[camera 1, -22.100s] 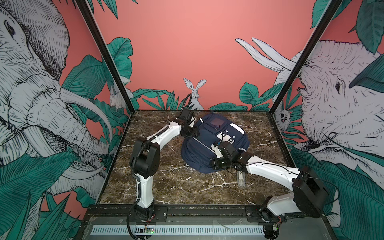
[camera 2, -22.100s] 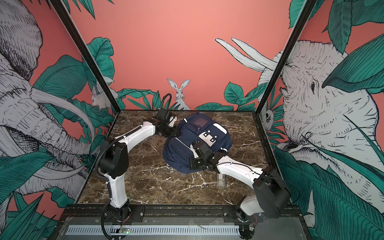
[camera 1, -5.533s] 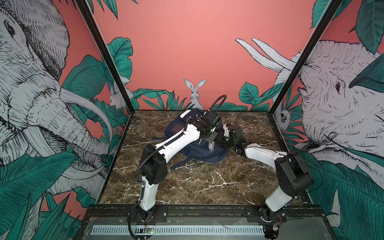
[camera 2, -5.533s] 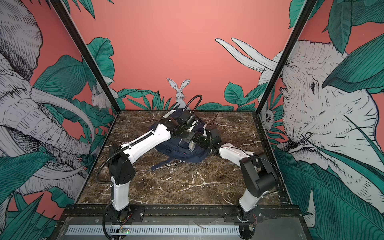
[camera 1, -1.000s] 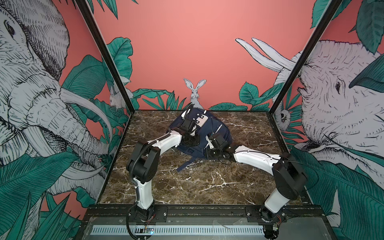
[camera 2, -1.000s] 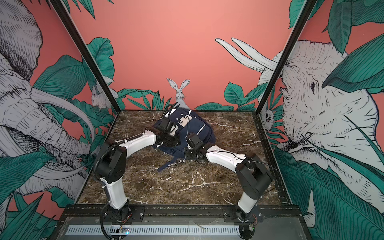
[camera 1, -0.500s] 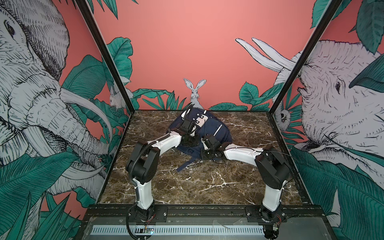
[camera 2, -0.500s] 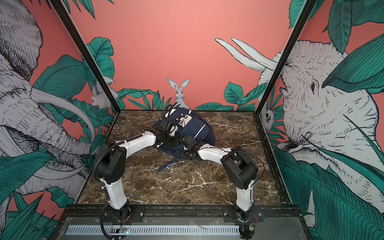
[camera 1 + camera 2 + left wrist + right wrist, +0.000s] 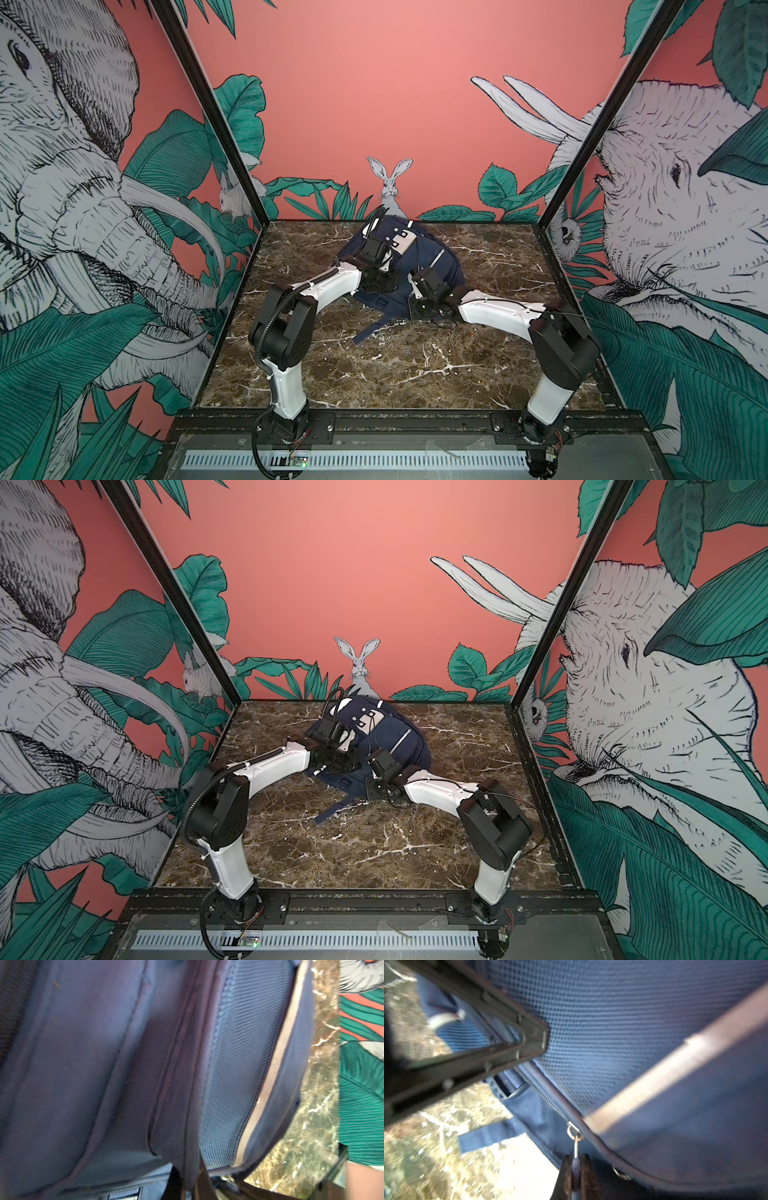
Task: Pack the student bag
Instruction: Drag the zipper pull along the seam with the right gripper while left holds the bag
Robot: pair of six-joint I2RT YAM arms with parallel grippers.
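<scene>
Brown marble surface (image 9: 415, 365) carries your student bag (image 9: 432, 257) at the far middle, close to the back wall (image 9: 374, 104) in both top views. One strap (image 9: 370, 330) trails toward the near edge. Your right claw (image 9: 576, 1176) is clamped on the zipper pull (image 9: 575, 1155) at the bag's near side. Your left claw (image 9: 189, 1186) is closed tight on a fold of the bag's fabric at its left side, though that wrist view is blurred.

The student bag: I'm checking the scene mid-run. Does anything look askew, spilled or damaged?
Only a loose strap stands out. It trails from the student bag across the marble table towards the front, lying free. The right gripper is shut on a zipper pull. Nothing looks spilled or torn.
</scene>
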